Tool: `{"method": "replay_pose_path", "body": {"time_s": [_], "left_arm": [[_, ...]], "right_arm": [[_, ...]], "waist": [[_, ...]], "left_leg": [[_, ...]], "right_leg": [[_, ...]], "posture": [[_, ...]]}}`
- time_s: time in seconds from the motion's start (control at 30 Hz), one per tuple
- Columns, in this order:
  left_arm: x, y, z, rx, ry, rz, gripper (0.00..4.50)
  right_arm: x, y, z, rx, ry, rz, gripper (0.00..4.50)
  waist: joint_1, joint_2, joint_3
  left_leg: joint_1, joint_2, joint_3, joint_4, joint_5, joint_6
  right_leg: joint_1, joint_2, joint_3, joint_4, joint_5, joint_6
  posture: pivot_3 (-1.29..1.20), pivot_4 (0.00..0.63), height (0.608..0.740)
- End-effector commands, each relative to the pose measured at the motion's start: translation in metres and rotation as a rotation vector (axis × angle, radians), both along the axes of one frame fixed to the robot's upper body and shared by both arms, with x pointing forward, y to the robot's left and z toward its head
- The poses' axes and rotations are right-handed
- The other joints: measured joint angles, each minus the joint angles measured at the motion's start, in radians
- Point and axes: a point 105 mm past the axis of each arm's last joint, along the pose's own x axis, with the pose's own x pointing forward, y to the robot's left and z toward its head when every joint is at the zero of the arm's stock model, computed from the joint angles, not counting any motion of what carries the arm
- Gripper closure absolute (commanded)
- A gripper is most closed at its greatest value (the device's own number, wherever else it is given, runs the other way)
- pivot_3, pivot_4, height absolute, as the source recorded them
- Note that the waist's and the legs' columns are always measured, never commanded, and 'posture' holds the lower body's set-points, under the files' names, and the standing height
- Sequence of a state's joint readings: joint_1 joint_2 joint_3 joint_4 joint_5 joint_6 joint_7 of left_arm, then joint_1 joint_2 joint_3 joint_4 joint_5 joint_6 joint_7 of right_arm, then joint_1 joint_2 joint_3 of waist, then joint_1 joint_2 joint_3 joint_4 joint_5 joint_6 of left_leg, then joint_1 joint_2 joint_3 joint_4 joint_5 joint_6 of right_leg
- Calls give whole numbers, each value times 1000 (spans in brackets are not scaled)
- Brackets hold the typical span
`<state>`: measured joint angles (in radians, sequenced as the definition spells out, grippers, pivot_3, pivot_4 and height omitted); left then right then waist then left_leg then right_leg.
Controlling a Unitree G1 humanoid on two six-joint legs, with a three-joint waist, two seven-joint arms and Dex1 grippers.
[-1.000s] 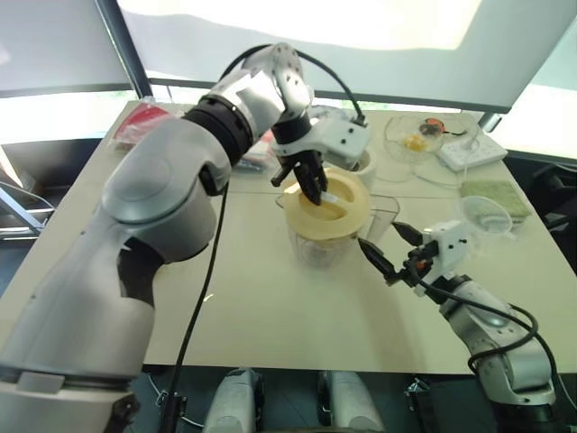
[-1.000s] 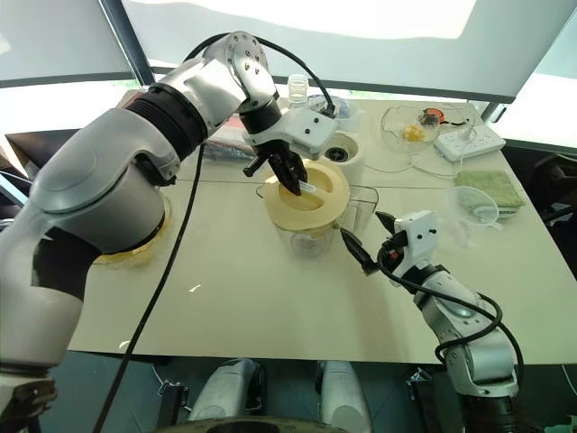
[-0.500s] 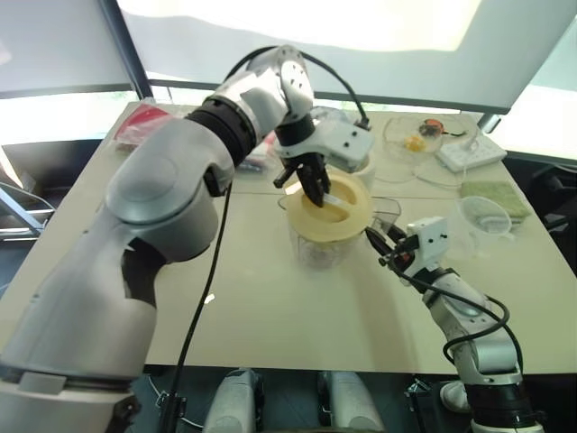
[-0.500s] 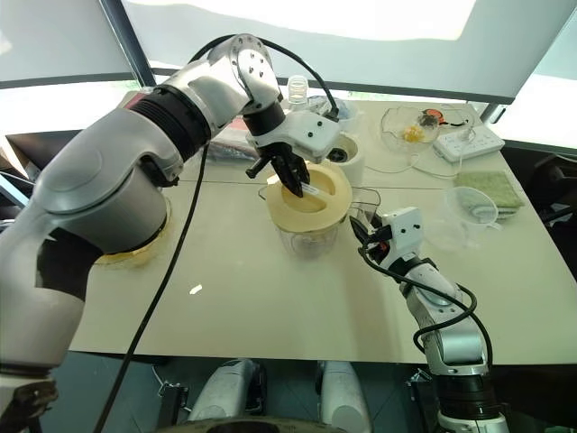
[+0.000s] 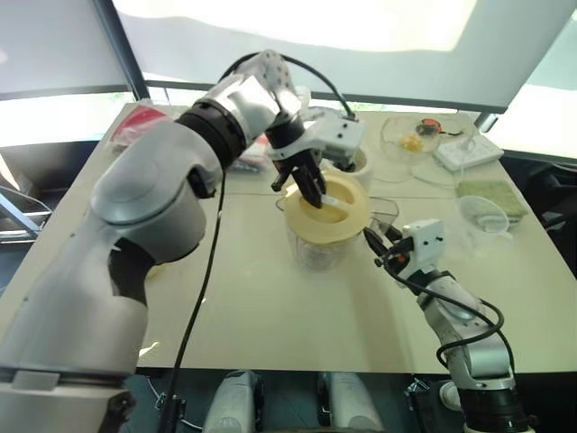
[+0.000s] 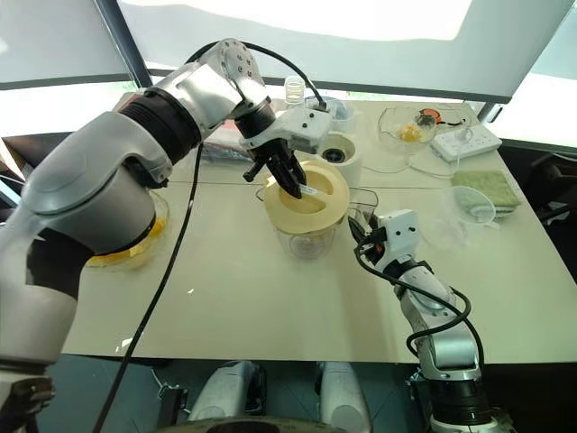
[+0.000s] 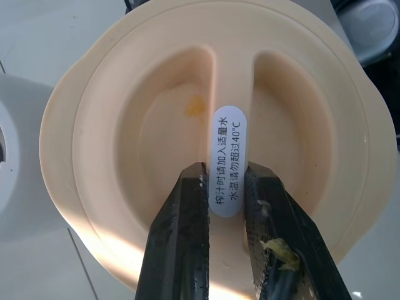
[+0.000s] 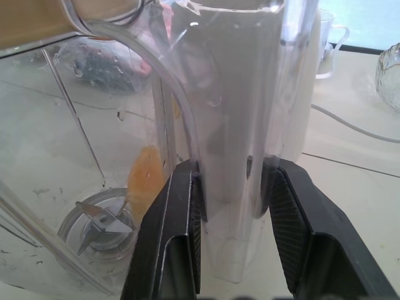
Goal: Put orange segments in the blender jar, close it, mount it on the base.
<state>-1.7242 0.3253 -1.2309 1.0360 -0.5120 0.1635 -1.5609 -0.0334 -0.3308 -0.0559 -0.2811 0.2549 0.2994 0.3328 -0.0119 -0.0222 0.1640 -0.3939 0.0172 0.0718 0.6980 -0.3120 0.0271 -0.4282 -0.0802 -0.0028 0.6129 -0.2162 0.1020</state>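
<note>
- My right fingers (image 8: 228, 231) are clamped on the clear handle of the blender jar (image 6: 306, 236), near the middle of the bench (image 6: 270, 307).
- Inside the jar, an orange segment (image 8: 145, 181) leans beside the blade hub (image 8: 100, 222).
- My left fingers (image 7: 226, 240) pinch the labelled ridge of the cream lid (image 7: 125, 125) sitting on the jar.
- The white base (image 6: 341, 155) stands just behind it, toward the far edge.

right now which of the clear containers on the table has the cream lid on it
The blender jar at the table's centre, gripped by its handle in the right gripper. The measuring cup and the glass bowl are both uncovered.
</note>
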Motion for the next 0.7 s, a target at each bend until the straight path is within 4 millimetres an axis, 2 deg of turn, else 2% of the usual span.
{"method": "replay_pose_path", "body": {"time_s": [0.03,0.23,0.37,0.7], "left_arm": [[-15,10,-53,129,213,57,4269],[-29,13,-63,110,334,130,4269],[-30,16,-74,113,348,210,4269],[-24,34,-97,198,251,336,4269]], "right_arm": [[0,0,20,12,-83,-8,3516],[2,-2,23,17,-95,-15,3516],[3,-3,25,17,-100,-17,3516],[7,-9,27,13,-103,-14,3516]], "waist": [[-1,1,-1],[-2,5,-6],[-1,6,-14],[-1,10,-30]], "left_leg": [[0,0,0,0,0,1],[1,0,0,-1,-2,4],[2,0,0,-1,-5,8],[7,0,0,-1,-7,12]], "right_leg": [[0,0,0,0,0,0],[1,0,0,0,-2,1],[2,0,0,1,-4,2],[6,0,0,2,-8,1]], "posture": [[0,150,740],[0,150,740],[0,150,740],[0,150,740]]}}
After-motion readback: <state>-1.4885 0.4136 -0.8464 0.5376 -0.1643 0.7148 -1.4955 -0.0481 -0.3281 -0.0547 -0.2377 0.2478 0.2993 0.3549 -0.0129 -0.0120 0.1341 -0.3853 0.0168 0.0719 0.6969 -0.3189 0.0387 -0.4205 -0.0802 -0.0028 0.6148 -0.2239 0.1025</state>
